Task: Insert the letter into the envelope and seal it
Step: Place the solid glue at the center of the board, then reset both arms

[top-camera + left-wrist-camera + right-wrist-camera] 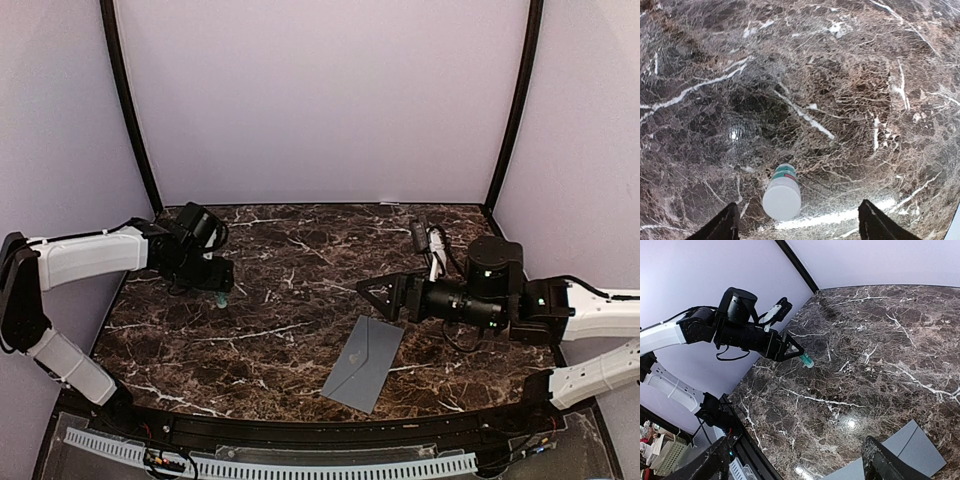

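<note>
Since the envelope lies flap-down, sealing is judged nearly done; glue stick sits loose under wide-open left gripper; right gripper wide, empty; flap-pressing is needed next.

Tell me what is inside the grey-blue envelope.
Nothing can be seen inside: the envelope lies flat on the marble table with its flap seemingly folded down, covering any contents. No letter shows in any view.

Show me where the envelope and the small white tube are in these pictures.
envelope (363, 362), top external view, middle of its flat face.
small white tube (782, 200), left wrist view, its white end.
</note>
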